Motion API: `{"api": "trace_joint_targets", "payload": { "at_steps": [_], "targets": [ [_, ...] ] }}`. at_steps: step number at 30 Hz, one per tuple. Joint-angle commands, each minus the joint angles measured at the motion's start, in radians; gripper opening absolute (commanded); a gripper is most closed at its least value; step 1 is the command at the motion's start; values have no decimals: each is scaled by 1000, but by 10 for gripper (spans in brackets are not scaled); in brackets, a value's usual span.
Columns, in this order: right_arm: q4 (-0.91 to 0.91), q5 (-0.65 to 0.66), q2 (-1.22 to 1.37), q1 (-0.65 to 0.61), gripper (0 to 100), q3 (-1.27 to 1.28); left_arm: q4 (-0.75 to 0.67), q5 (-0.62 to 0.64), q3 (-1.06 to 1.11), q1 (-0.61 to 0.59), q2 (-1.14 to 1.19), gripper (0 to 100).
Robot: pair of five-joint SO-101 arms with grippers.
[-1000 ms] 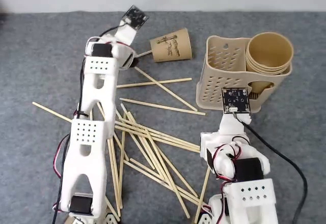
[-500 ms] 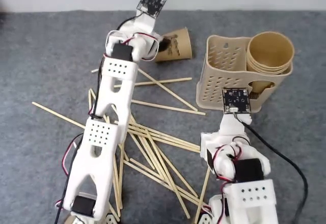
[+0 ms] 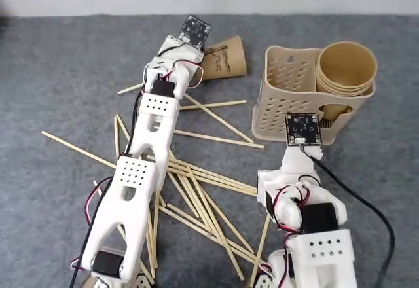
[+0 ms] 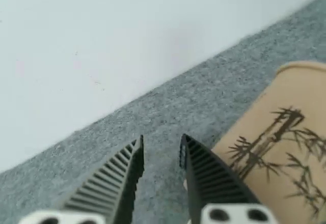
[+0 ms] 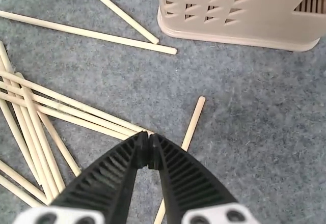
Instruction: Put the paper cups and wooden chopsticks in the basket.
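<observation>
Grey carpet (image 3: 52, 72) carries scattered chopsticks (image 3: 196, 183) beside the basket (image 3: 281, 98); the left gripper (image 4: 160, 150), jaws slightly apart and empty, sits beside the sideways paper cup (image 3: 222, 57); the right gripper (image 5: 148, 145) is closed, empty

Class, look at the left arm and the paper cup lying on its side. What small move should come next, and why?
Probably widen the left gripper and shift it sideways toward the paper cup. Its fingers stand only slightly apart, and the cup lies beside one finger, outside the gap, so closing now would likely grasp nothing.
</observation>
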Motion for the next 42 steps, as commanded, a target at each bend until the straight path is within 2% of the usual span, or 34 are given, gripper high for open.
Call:
{"api": "trace_joint_targets", "payload": {
  "at_steps": [1,5,14,19,38,42],
  "targets": [
    [-21,-11,-18,5,8,-8,166,-61,-88,9,-37,111],
    [-21,-11,-18,5,8,-8,439,-72,-217,12,-49,114],
    [-21,-11,-18,5,8,-8,747,-216,-205,20,-110,115],
    [-21,-11,-18,5,8,-8,802,-288,-199,-6,-100,112],
    [-21,-11,-18,5,8,-8,829,-284,-206,-126,-149,112],
    [-21,-11,-18,5,8,-8,827,-169,-208,-144,-226,115]
  ]
}}
